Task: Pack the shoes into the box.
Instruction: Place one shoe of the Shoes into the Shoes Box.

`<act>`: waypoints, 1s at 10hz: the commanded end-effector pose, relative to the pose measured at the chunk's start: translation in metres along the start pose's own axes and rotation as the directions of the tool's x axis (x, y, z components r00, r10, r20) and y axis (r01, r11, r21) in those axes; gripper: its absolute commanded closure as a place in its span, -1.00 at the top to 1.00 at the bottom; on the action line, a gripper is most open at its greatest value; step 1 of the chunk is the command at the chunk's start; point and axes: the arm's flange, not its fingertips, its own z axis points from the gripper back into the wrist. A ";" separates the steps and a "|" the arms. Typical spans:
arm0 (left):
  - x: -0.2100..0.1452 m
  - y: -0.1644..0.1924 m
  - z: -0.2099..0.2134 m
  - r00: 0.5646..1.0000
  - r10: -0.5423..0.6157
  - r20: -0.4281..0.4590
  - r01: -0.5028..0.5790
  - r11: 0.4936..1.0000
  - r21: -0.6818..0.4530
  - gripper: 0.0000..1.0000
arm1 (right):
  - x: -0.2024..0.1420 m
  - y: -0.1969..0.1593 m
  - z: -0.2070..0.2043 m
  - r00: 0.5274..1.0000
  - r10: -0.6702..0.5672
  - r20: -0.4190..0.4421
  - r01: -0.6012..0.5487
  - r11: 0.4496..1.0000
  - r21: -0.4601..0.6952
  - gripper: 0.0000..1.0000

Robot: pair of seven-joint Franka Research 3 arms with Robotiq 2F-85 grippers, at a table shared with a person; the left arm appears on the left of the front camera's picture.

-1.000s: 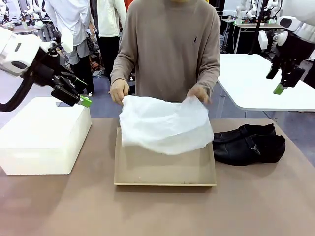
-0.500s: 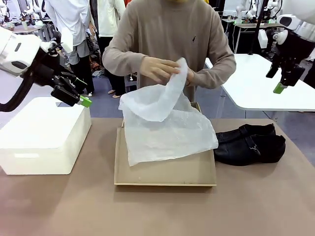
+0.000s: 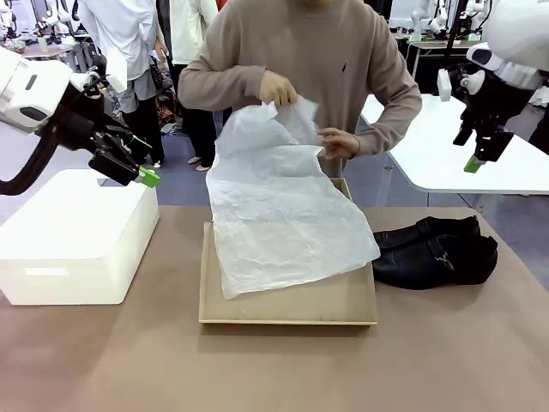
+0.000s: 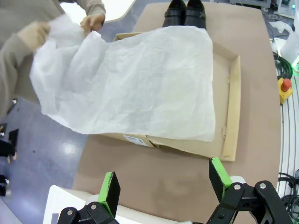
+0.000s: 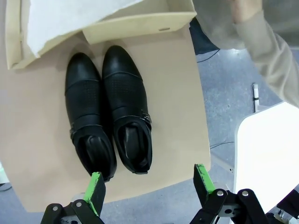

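Note:
Two glossy black shoes (image 3: 436,251) lie side by side on the table, right of the box (image 3: 287,302); the right wrist view looks down on the shoes (image 5: 110,112). The brown cardboard box (image 4: 230,112) sits open at the table's middle. A person's hands (image 3: 279,88) hold up white tissue paper (image 3: 279,215) that drapes into it. My left gripper (image 3: 144,174) hangs open above the white box at the left; its fingers (image 4: 109,192) are spread. My right gripper (image 3: 474,159) is open, high at the right above the shoes, fingers (image 5: 203,178) apart.
A large white rectangular box (image 3: 73,236) stands at the table's left under my left gripper. A white side table (image 3: 446,146) stands beyond the far right edge. The person stands at the far edge behind the cardboard box. Brown tabletop (image 3: 274,369) lies bare at the front.
The person has lifted the tissue paper from a low spread over the box to a raised hold at chest height. My right gripper has shifted slightly left. The left arm is still.

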 end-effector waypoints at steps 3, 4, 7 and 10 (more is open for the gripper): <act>-0.001 0.003 -0.001 1.000 -0.013 0.020 0.013 1.000 -0.013 1.00 | -0.028 -0.014 -0.048 0.996 0.086 0.035 -0.086 0.996 0.006 1.00; -0.001 0.003 -0.001 1.000 -0.013 0.020 0.013 1.000 -0.013 1.00 | -0.035 -0.015 -0.059 0.996 0.082 0.040 -0.083 0.996 0.023 1.00; -0.001 0.003 -0.001 1.000 -0.013 0.020 0.013 1.000 -0.013 1.00 | -0.051 -0.014 -0.085 0.995 0.068 0.069 -0.072 0.996 0.059 1.00; -0.001 0.003 -0.001 1.000 -0.013 0.020 0.013 1.000 -0.013 1.00 | -0.049 -0.016 -0.084 0.999 0.032 0.038 -0.035 0.996 0.083 1.00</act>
